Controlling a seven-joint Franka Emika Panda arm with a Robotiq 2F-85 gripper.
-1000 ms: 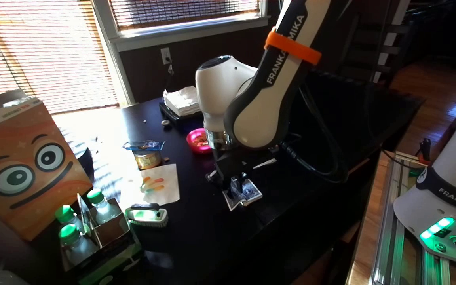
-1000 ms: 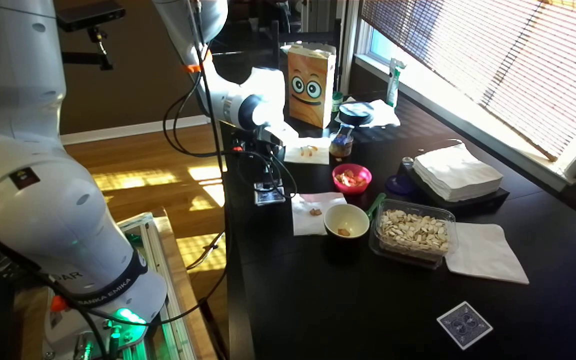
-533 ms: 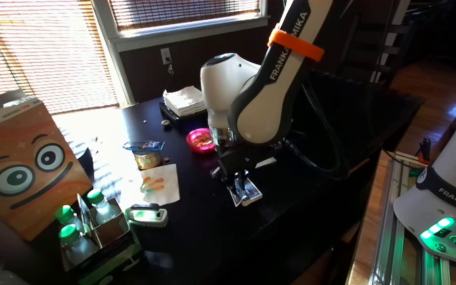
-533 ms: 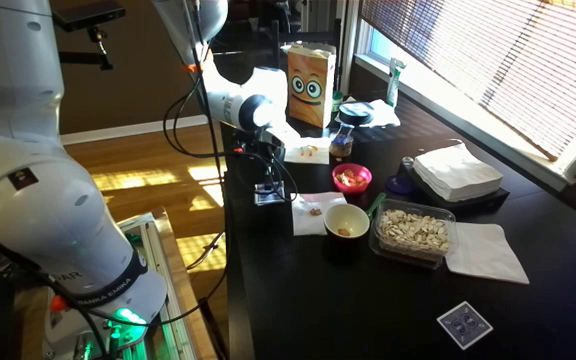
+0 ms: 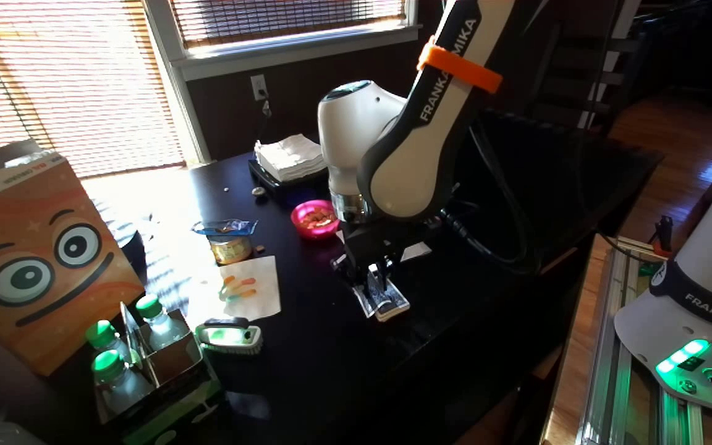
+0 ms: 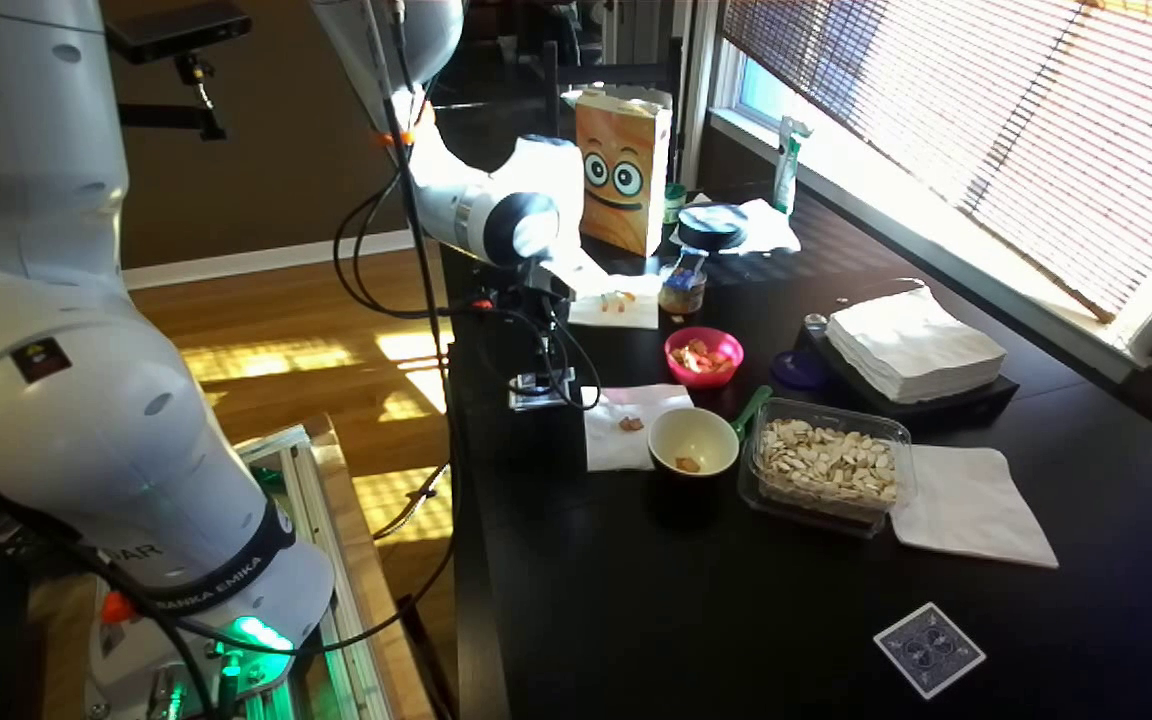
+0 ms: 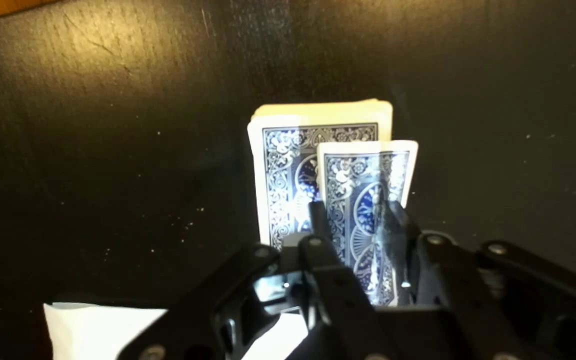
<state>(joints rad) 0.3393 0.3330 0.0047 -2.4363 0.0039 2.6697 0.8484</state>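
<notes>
My gripper [image 7: 356, 207] is low over a deck of blue-backed playing cards [image 7: 285, 170] on the dark table. A single card [image 7: 363, 182] lies between its fingers, set off to the right of the deck in the wrist view. This card looks bowed and narrower than the deck, with its sides against the fingers [image 7: 400, 220]; the right finger hides part of its edge. In an exterior view the gripper [image 5: 377, 284] stands over the deck [image 5: 398, 308], and the card's left side [image 5: 363, 301] is tilted up. How firm the grip is cannot be judged.
A napkin [image 6: 601, 440] lies beside the deck, with a pink bowl [image 6: 706, 380], a white bowl [image 6: 664, 462] and a seed box [image 6: 758, 475] beyond. Another card [image 6: 929, 650] lies alone. A brush [image 5: 229, 340] and bottle carrier [image 5: 173, 364] stand across the table.
In an exterior view the gripper has shifted a little to the right, and the bowed card has moved with it over the deck. The deck has stayed in place.
</notes>
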